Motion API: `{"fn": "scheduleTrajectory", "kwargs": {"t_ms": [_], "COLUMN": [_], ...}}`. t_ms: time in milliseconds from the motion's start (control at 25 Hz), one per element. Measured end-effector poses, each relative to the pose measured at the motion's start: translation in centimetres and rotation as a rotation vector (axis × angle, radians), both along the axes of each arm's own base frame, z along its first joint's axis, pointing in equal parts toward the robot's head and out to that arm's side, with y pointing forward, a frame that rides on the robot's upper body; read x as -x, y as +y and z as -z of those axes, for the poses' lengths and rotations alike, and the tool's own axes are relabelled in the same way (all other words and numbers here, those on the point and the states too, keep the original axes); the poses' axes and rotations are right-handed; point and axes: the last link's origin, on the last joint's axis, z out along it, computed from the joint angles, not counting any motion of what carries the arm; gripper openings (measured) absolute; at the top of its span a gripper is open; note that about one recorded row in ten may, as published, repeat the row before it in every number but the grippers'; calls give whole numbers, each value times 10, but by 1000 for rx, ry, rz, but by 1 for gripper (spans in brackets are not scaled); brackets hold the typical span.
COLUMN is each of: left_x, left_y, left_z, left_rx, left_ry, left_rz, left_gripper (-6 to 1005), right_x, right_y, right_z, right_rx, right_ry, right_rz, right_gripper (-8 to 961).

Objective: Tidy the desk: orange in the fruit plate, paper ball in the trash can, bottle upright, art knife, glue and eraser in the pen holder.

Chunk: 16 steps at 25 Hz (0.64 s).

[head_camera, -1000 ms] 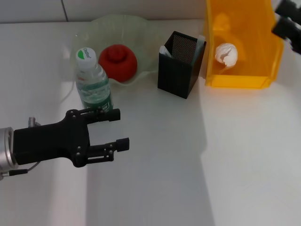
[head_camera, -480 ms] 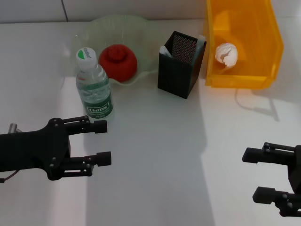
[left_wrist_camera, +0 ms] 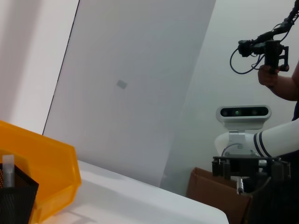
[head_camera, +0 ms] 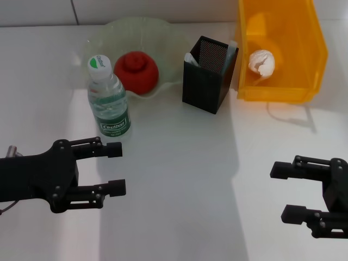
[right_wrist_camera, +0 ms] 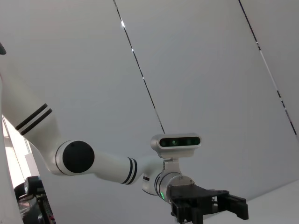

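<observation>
The orange [head_camera: 136, 71] lies in the pale green fruit plate [head_camera: 136, 23] at the back left. Just in front of the plate, the bottle [head_camera: 109, 101] stands upright. The black mesh pen holder [head_camera: 208, 76] is at the back centre with pale items poking out of its top; I cannot tell which they are. A paper ball [head_camera: 261, 62] rests inside the yellow trash can [head_camera: 277, 93]. My left gripper [head_camera: 117, 168] hovers open near the front left, below the bottle. Open and holding nothing, my right gripper [head_camera: 283, 191] is at the front right.
The white desk runs out in front of the objects between the two grippers. In the left wrist view the trash can [left_wrist_camera: 44, 172] and pen holder [left_wrist_camera: 16, 196] show at the edge, with a cardboard box [left_wrist_camera: 210, 191] beyond the desk.
The left gripper drew back from the bottle toward the front left. The right arm left the far right corner and now hangs low at the front right, edging slightly inward.
</observation>
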Motion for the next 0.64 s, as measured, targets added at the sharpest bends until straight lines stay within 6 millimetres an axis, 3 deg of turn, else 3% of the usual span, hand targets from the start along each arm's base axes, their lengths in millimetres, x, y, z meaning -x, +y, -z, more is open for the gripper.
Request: {"fn": "scheduleTrajectory", "kwargs": {"t_ms": [640], "left_x": [1], "left_y": [-2], "left_z": [-3], "left_rx": [1], "left_ry": [-3], "left_rz": [1], "left_gripper": [755], "right_x": [4], "right_y": [9], "right_z": [8], "right_rx": [17], "right_ry": [-2], "right_rz": [25], "right_gripper": [701]}}
